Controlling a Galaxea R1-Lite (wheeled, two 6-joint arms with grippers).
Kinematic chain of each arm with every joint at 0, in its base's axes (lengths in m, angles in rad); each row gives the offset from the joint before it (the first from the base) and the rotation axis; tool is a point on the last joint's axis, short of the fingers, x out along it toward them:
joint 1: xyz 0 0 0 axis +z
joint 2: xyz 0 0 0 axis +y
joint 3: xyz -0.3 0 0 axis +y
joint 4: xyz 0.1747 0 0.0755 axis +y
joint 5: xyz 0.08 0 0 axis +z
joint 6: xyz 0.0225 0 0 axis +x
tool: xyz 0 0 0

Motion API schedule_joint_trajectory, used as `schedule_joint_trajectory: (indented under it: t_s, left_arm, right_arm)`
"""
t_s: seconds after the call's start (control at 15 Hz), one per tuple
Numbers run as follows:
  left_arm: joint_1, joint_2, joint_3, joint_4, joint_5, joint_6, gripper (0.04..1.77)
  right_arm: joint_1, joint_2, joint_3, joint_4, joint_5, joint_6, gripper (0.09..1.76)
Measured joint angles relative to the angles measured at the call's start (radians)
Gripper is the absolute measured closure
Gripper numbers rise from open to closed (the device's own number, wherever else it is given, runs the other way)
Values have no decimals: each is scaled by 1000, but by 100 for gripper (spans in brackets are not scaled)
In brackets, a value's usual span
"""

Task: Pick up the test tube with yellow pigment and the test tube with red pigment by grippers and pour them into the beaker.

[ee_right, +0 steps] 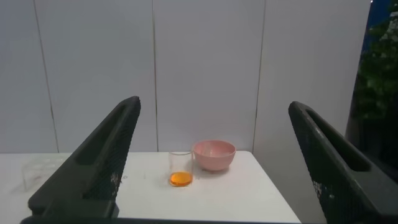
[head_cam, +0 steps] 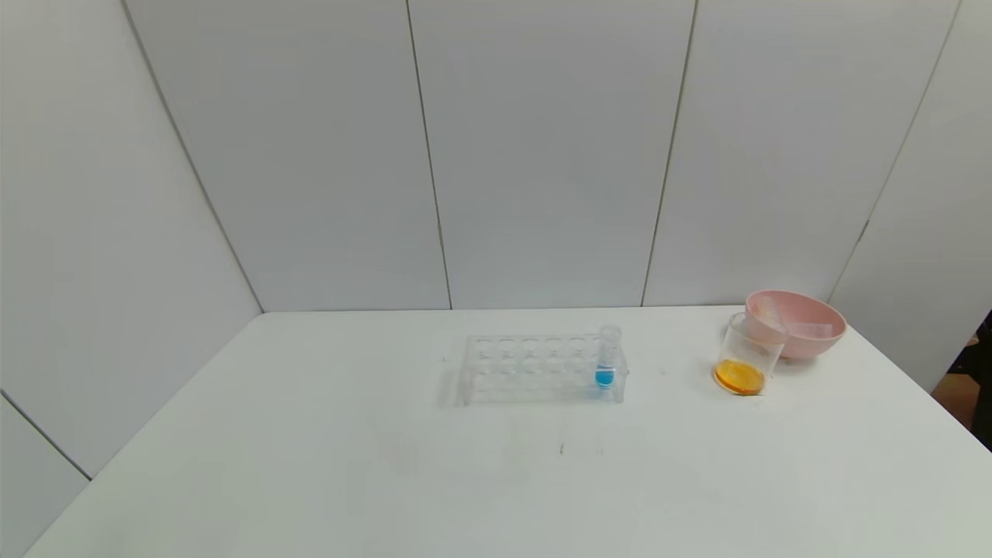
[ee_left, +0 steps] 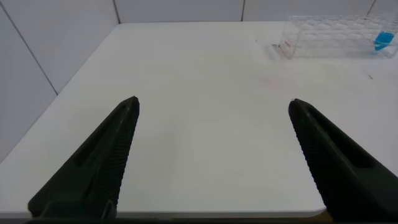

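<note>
The clear beaker (head_cam: 745,356) stands on the white table at the right and holds orange liquid at its bottom; it also shows in the right wrist view (ee_right: 180,169). Clear tubes lie in the pink bowl (head_cam: 806,322); I cannot tell which they are. No tube with yellow or red liquid shows. The clear rack (head_cam: 542,368) holds only a blue-liquid tube (head_cam: 606,360). My left gripper (ee_left: 214,106) is open and empty in front of the table's near edge, at the left. My right gripper (ee_right: 214,106) is open and empty, in front of the table's near edge, at the right, facing the beaker. Neither arm shows in the head view.
The pink bowl (ee_right: 214,154) stands right behind the beaker near the table's right rear corner. The rack and blue tube (ee_left: 380,41) show far off in the left wrist view. White wall panels close the back and left sides.
</note>
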Motion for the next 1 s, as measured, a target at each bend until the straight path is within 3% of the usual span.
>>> schedule_joint_trajectory:
  t_s: [0.47, 0.67, 1.0]
  left_arm:
    - [0, 0, 0, 0, 0, 0, 9]
    - [0, 0, 0, 0, 0, 0, 9]
    - [0, 0, 0, 0, 0, 0, 9]
  right_arm:
    - [0, -13, 381, -60, 58, -36, 15]
    - [0, -13, 411, 80, 73, -36, 14]
    - [0, -13, 414, 95, 79, -27, 14]
